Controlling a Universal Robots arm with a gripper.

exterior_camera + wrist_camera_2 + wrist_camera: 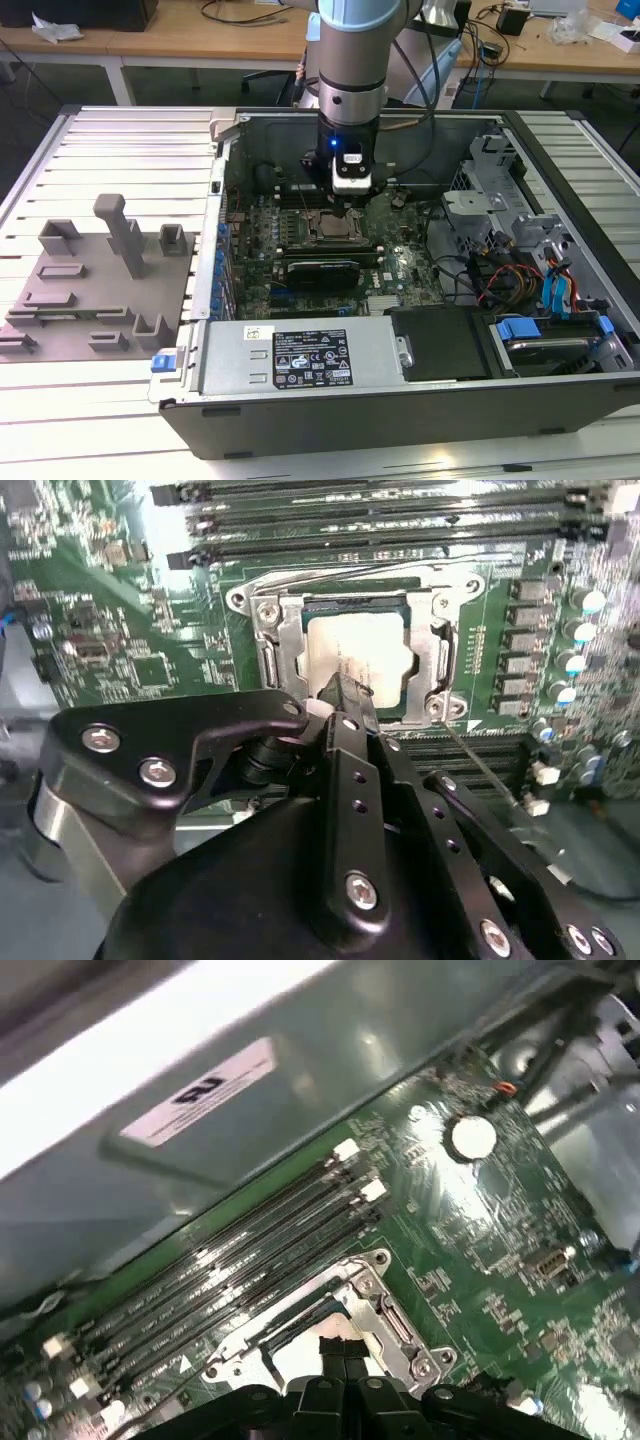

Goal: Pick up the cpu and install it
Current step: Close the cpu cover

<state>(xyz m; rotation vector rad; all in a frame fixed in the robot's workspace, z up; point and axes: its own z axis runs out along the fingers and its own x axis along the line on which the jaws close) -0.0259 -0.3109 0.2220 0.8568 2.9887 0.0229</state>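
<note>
Motherboard socket (283,645): closed jaws over cpu (360,658)

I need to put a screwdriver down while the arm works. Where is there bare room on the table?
The slatted table is bare beyond the grey tray and in the strip in front of it, both at the exterior view's left of the computer case. Inside the case is crowded: the gripper is at the cpu, cables beside.

Gripper (345,692): black. Cpu (362,658) at its tip: pale silver top. Socket frame (268,650) around it: bright metal. Motherboard (130,630) beneath: green, speckled. Tray (90,290), well apart: grey.
</note>
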